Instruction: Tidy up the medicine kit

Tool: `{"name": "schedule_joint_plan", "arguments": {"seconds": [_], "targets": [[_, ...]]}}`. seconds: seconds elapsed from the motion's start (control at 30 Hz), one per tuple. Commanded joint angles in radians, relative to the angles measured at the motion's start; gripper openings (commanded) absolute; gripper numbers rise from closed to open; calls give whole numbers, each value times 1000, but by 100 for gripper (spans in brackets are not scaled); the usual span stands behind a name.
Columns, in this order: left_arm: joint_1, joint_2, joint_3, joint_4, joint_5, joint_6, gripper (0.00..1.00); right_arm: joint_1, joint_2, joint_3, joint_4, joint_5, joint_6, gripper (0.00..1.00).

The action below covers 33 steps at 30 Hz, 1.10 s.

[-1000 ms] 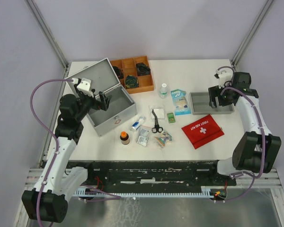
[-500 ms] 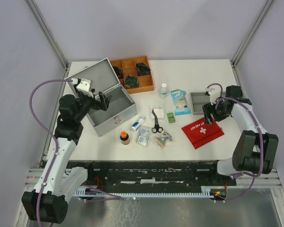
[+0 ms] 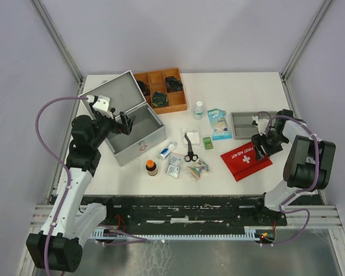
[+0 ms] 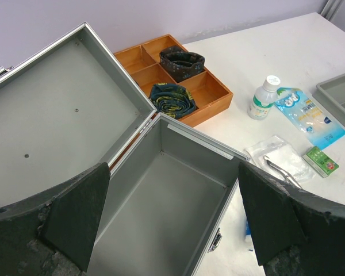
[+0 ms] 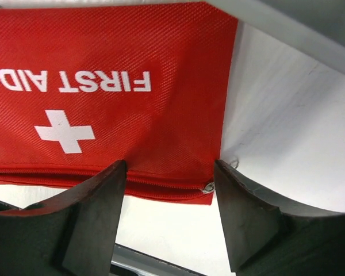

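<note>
Two arms work over the white table in the top view. The medicine kit sits toward 9 o'clock from the table's middle, with its lid raised and leaning back toward 11 o'clock. The left gripper hangs over the open box with its jaws apart and nothing between them. A wooden tray lies at 1 o'clock of the kit, just beside the lid. Toward 4 o'clock the right gripper is low over the right end of a red first-aid pouch. A grey tray lies just beside the pouch at 12 o'clock. Between kit and pouch lie scissors, a brown bottle and small packets.

The left wrist view looks down between the left gripper's spread fingers into the kit, whose inside is bare metal. At 12 o'clock the wooden tray holds two rolled dark cloths. At 2 o'clock stand a white bottle and a blue packet.

The right wrist view shows the right gripper parted. Its fingers straddle the pouch's zip edge near a corner. Whether they touch the pouch cannot be told. The grey tray's rim crosses at 1 o'clock.
</note>
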Motion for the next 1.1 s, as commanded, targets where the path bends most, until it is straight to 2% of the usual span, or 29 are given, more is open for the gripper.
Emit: {"name": "schedule_joint_plan", "arguments": {"seconds": [0.0, 0.23, 0.4, 0.47, 0.63, 0.73, 0.97, 1.07], "targets": [[5, -4, 18, 32, 25, 38, 99, -15, 62, 72, -42, -39, -23, 67], [5, -4, 16, 33, 27, 38, 99, -14, 69, 93, -38, -109, -8, 37], [5, -5, 13, 35, 28, 39, 99, -14, 46, 114, -46, -160, -16, 6], [5, -7, 15, 35, 28, 37, 99, -14, 30, 124, -60, -194, -22, 1], [5, -6, 13, 34, 30, 37, 99, -14, -7, 171, -136, -262, -68, 1], [5, -7, 13, 34, 31, 36, 99, -15, -14, 179, -142, -250, -64, 2], [5, -8, 12, 36, 34, 36, 99, -14, -36, 108, -147, -192, -149, 40], [5, -8, 10, 38, 39, 36, 99, -12, -69, 57, -81, -105, -56, 58]]}}
